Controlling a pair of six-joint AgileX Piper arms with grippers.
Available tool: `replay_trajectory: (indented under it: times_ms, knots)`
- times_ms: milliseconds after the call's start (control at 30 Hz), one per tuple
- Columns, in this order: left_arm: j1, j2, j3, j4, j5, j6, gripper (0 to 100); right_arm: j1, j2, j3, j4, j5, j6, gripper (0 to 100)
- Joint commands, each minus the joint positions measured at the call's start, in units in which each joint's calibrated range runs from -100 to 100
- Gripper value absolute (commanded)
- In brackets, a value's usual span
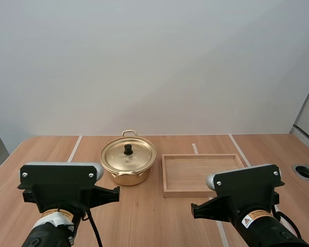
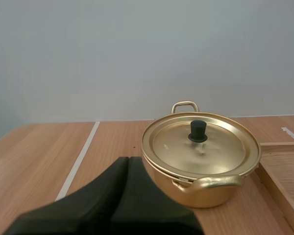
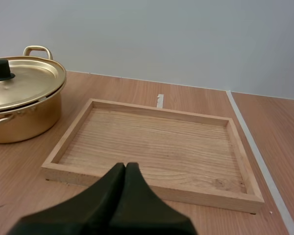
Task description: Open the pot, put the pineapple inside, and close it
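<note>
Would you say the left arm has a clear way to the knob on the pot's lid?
Probably yes: the left gripper, shut, faces the pot, with only bare table between them, and the knob stands free atop the lid. It would have to open first.

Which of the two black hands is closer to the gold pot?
The left hand: the pot stands just ahead of it, while the right hand faces the tray beside the pot.

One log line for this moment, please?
pot: lid on | tray: beside pot | left gripper: shut, facing pot | right gripper: shut, facing tray
</note>
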Motion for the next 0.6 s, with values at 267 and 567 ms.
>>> replay_trajectory:
  times_ms: [267, 567]
  knots:
    - [-0.17, -0.4, 0.3, 4.1, 0.4, -0.7, 0, 0.1, -0.3, 0.2, -0.3, -3.7, -0.1, 0]
    - [-0.17, -0.4, 0.3, 2.9, 0.4, -0.7, 0, 0.1, -0.3, 0.2, 0.1, -3.7, -0.1, 0]
